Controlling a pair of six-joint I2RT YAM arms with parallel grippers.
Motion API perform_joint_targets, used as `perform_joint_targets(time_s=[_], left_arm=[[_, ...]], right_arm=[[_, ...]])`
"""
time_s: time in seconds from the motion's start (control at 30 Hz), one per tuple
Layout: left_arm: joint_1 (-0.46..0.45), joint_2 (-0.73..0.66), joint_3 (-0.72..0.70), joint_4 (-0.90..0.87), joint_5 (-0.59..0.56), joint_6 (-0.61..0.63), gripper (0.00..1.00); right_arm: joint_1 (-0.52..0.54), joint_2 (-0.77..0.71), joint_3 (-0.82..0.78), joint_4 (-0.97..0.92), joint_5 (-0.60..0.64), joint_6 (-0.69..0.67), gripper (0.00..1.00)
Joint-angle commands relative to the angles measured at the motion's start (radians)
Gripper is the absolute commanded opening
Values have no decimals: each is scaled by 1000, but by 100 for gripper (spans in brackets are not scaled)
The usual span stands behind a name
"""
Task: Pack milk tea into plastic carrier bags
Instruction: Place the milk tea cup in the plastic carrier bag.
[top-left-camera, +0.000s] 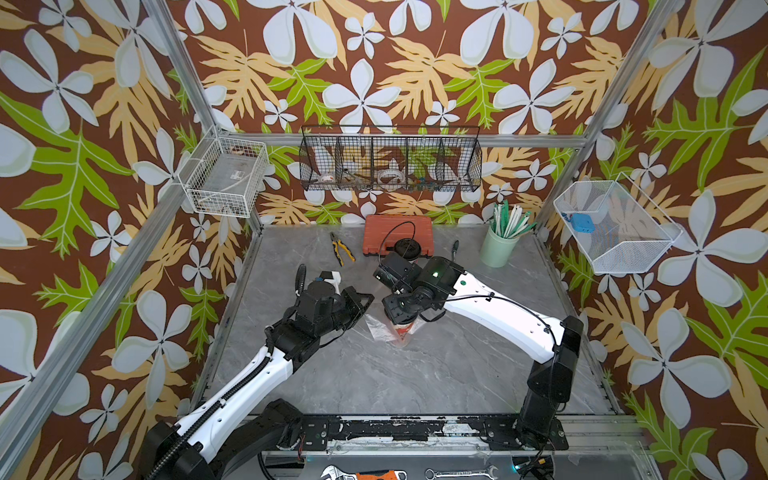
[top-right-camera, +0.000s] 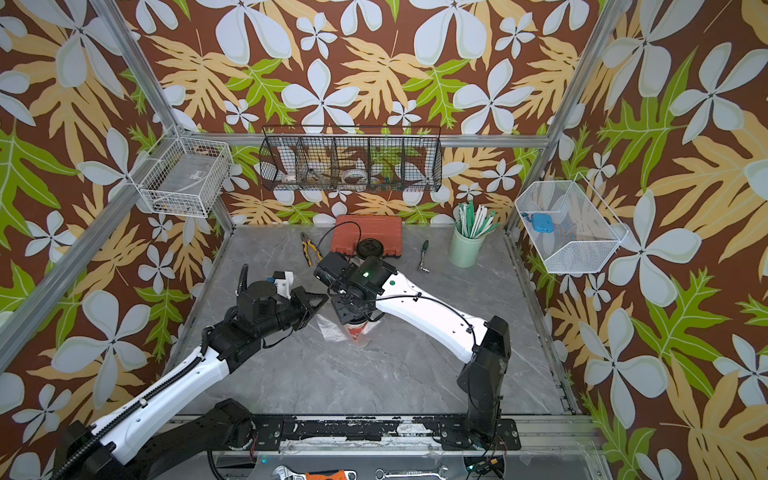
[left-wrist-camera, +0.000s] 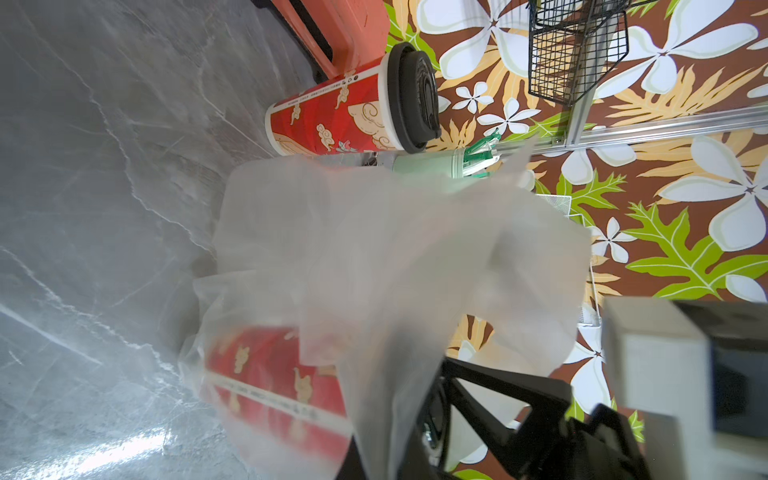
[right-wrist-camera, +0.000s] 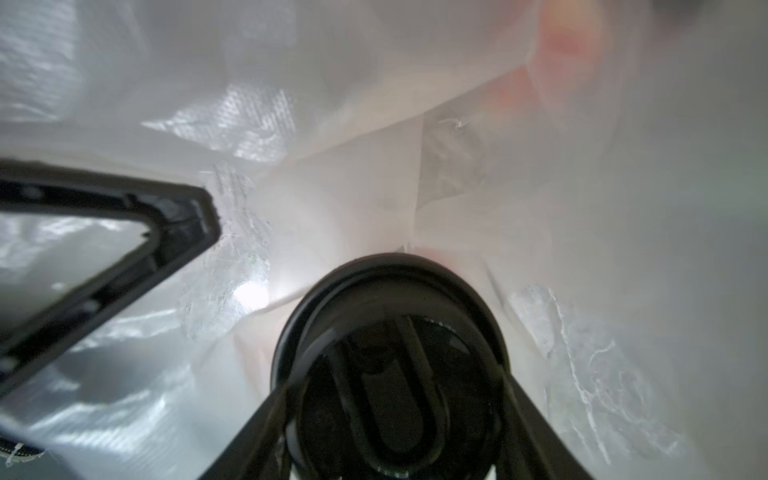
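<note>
One milk tea cup (top-left-camera: 404, 331), red with a black lid (right-wrist-camera: 390, 353), hangs above mid-table inside a clear plastic carrier bag (top-left-camera: 380, 328). My right gripper (right-wrist-camera: 390, 399) comes down from above into the bag's mouth and is shut on the lid, one finger on each side. My left gripper (top-left-camera: 368, 300) is just left of the cup, shut on the bag's upper film (left-wrist-camera: 374, 249). Its finger (right-wrist-camera: 124, 232) shows in the right wrist view. A second milk tea cup (left-wrist-camera: 332, 120) stands at the back, its lid (top-left-camera: 407, 248) in front of the orange case.
An orange tool case (top-left-camera: 398, 235) lies at the back edge, with pliers (top-left-camera: 341, 248) to its left and a screwdriver (top-left-camera: 455, 247) to its right. A mint-green cup of straws (top-left-camera: 498, 245) stands at the back right. Wire baskets (top-left-camera: 390, 160) hang on the walls.
</note>
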Motion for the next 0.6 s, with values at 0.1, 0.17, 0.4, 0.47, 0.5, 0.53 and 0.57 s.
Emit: perform_joint_targets(time_s=[0.1,0.17,0.4,0.47,0.5,0.53,0.57], left_arm=[[1,-12,6,-3,-20,3,0],[0,-14,7,-3,-20,3,0],[1,-12,78,-30,-19,14,0],[1,-7,102,-39,-14,19,0],[1,-6,110,-42,-12,19,0],[1,-3,119,-44,-8,22,0],[1,1,130,-51,-7,23,0]], right_arm=[[0,-6,-87,142,64,29,51],[-2,-12,-128,179,81,26,51],[-3,7,-196,187,67,24,51],[-3,13,-184,170,70,18,51],[-3,20,-173,157,69,15,51],[-3,30,-158,140,69,8,51],[-3,40,-142,120,69,3,51]])
